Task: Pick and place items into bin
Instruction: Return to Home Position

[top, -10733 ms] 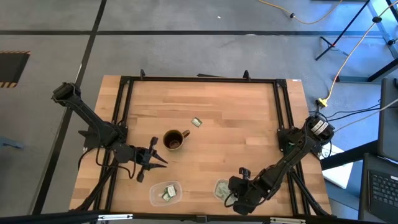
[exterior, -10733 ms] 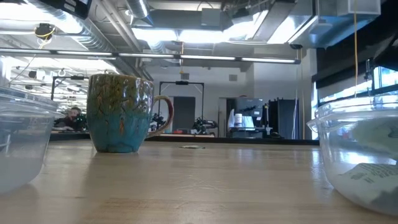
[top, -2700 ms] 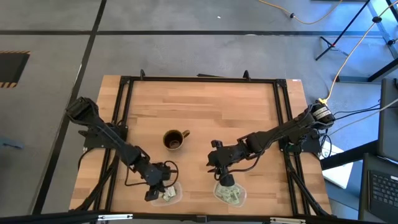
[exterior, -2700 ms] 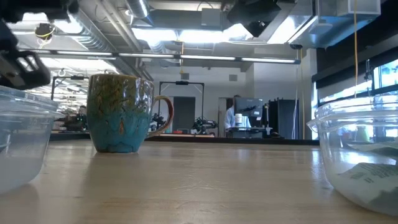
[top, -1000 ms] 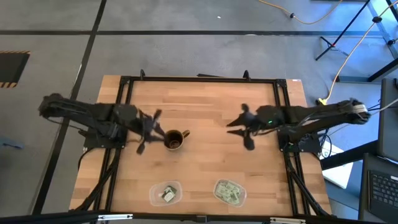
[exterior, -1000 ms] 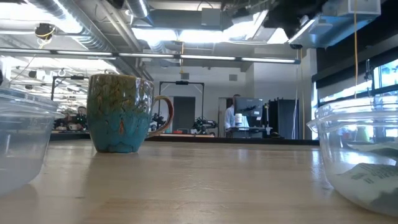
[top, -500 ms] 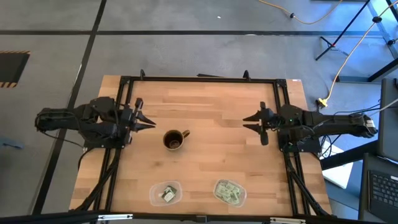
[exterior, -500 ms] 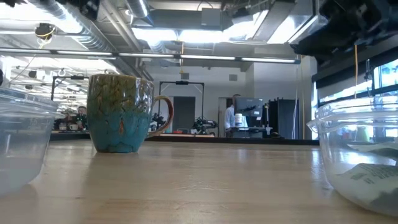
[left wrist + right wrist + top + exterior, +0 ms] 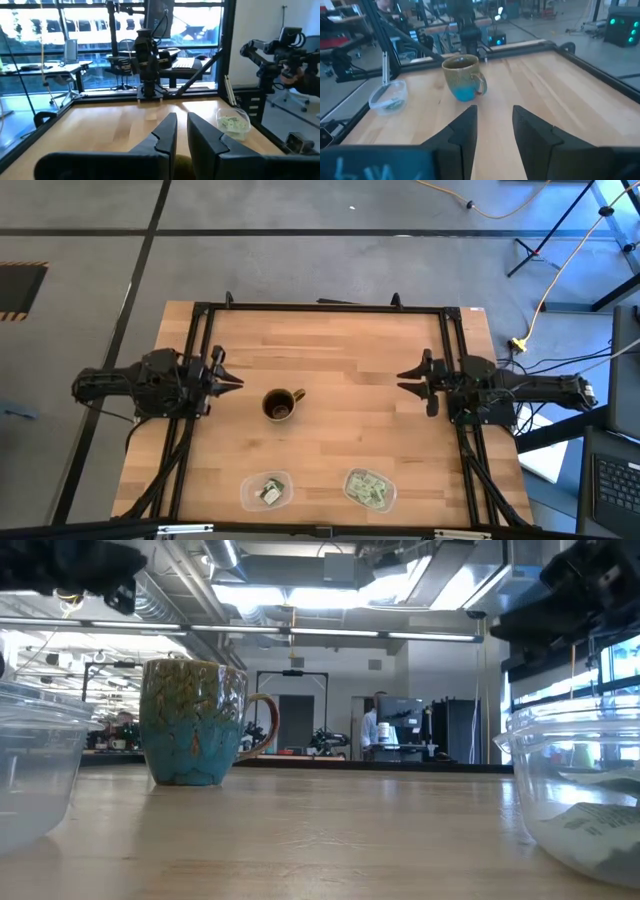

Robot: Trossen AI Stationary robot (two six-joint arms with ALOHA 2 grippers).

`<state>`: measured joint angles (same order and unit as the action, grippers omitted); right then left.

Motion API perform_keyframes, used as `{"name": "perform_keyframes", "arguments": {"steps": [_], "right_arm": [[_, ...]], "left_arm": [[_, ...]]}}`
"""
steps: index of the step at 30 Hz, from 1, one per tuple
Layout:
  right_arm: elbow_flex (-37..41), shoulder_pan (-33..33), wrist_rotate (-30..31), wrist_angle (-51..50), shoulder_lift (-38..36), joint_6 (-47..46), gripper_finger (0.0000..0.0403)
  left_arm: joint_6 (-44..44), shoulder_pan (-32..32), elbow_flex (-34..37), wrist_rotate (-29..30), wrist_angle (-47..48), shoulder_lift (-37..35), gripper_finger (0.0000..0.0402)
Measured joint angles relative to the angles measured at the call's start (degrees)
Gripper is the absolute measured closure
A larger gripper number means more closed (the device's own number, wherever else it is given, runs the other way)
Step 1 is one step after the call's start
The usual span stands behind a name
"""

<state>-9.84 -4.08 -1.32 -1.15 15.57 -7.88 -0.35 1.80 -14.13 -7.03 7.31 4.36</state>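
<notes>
Taking the table (image 9: pixel 340 350) as a dial in the high view, the left gripper (image 9: pixel 228 370) hangs at the 9 o'clock edge, pointing toward 3. The right gripper (image 9: pixel 415 383) hangs at the 3 o'clock edge, pointing toward 9. Each arm is folded outside the black frame (image 9: pixel 320 308) that rims the table.

In the left wrist view the left jaws stand a narrow gap apart with nothing in them. In the right wrist view the right jaws are spread wider, also with nothing in them.

The mug (image 9: pixel 281 405) stands upright a little toward 9 from the centre, handle toward 3. It sits between the two grippers, nearer the left, and touches neither. In the left wrist view the fingers (image 9: pixel 165 137) cover nearly all of it.

All the packets in view lie in two clear bins at the near edge. The left bin (image 9: pixel 266 491), at about 7 o'clock, holds a small clump of packets (image 9: pixel 268 494). The right bin (image 9: pixel 369 488), at about 5 o'clock, holds a fuller green and white heap. The bins stand apart from each other and well apart from both grippers.

In the low view the bin walls fill both sides, the mug stands between them farther off, and dark arm parts hang at the upper corners. A person (image 9: pixel 372 730) stands far behind in the room.
</notes>
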Motion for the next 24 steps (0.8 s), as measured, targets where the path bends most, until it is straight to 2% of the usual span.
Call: {"name": "perform_keyframes", "arguments": {"steps": [4,14,24], "right_arm": [[2.58,-0.02,0.04,1.47,-3.71,-0.21,0.0276],[9.24,-0.02,0.36,3.91,-12.32,-2.54,0.0276],[9.48,-0.02,0.82,2.87,-15.12,-2.56,0.0276]], "left_arm": [[-0.05,-0.02,4.14,1.71,-0.57,-4.36,0.0366],[-1.01,-0.02,8.84,5.14,-6.95,-4.33,0.0366],[-2.35,-0.02,13.68,9.04,-10.68,-4.37,0.0368]]}}
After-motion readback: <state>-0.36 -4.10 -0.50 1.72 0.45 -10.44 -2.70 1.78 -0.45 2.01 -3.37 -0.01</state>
